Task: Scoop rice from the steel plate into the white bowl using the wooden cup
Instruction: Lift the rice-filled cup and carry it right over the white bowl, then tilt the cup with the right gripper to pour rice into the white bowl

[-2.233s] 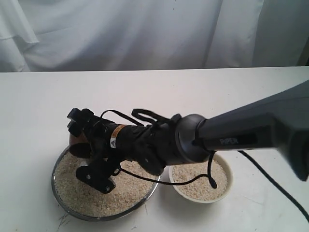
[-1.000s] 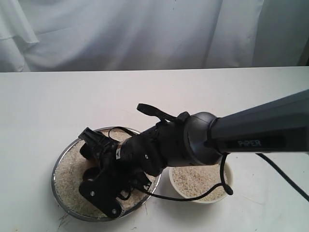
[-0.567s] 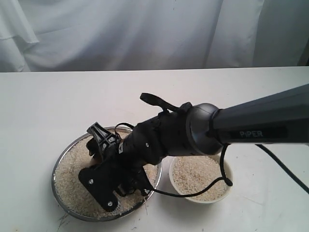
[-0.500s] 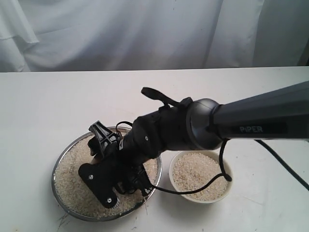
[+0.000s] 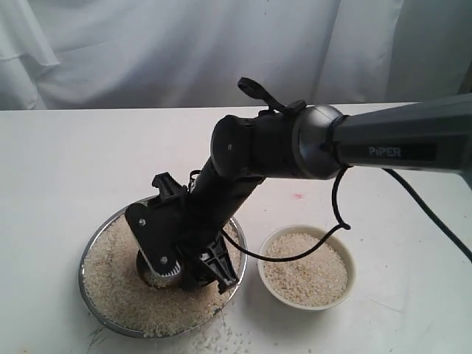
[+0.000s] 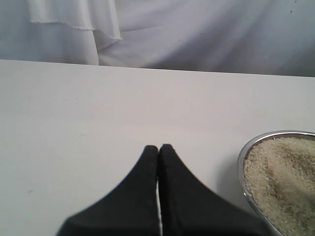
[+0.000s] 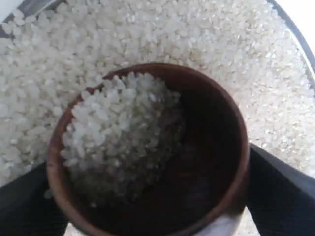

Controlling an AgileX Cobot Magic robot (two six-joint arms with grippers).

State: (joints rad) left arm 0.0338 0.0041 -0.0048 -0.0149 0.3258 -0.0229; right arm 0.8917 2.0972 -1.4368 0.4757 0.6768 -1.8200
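R arm (image 5: 398, 144) is stretched in from the right of ext. view and bent down at wrist (image 5: 258, 147). R gripper (image 5: 183, 271) is pointed steeply down, fingers (image 7: 280, 196) set wide and clamped on wooden cup (image 7: 216, 157). L gripper (image 6: 158, 150) is seen w/ tips pressed together.

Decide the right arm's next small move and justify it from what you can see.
Probably lift the wooden cup level, clear of the steel plate, ready to carry to the white bowl. The right gripper grips the cup, it is part full of rice, and it sits low over the plate.
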